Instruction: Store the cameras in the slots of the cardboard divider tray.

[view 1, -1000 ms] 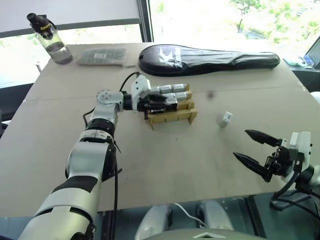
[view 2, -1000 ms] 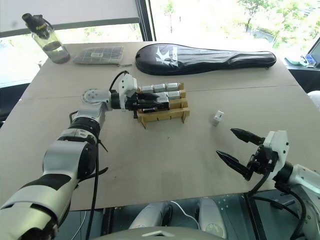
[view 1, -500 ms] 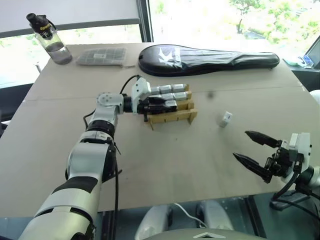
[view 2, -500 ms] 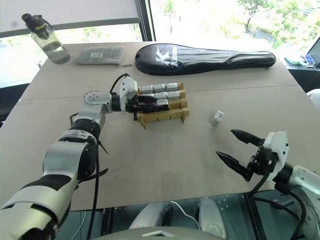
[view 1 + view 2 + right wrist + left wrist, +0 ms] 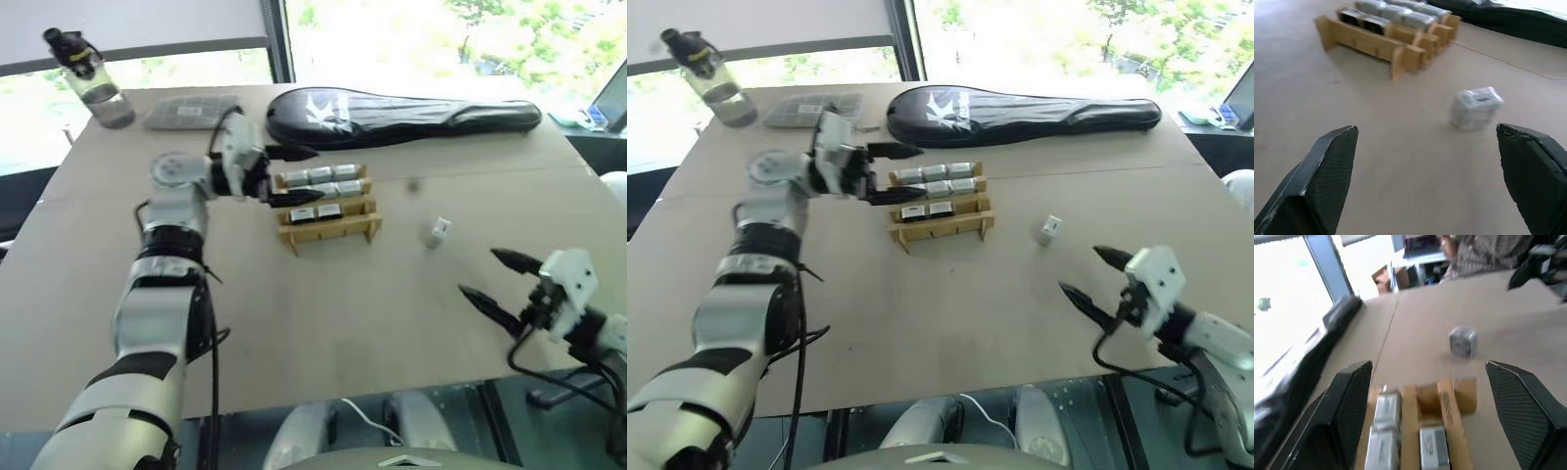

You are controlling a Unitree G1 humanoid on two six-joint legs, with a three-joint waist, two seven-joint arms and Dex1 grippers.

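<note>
Left eye view: left gripper (image 5: 291, 174) released, fingers spread, raised just above the left end of the cardboard divider tray (image 5: 328, 227). Cameras (image 5: 319, 176) seated in the tray's slots right beside the fingertips. Right gripper (image 5: 495, 278) also spread wide and empty, low over the table (image 5: 323, 323); loose camera (image 5: 438, 231) ahead of it, between it and the tray.

Left wrist view: wide gap between the fingers (image 5: 1347, 401), tray slots with cameras below, loose camera beyond.

Right wrist view: splayed fingers (image 5: 1322, 171), loose camera (image 5: 1476, 107) ahead near one fingertip, tray (image 5: 1376, 41) farther off.
</note>
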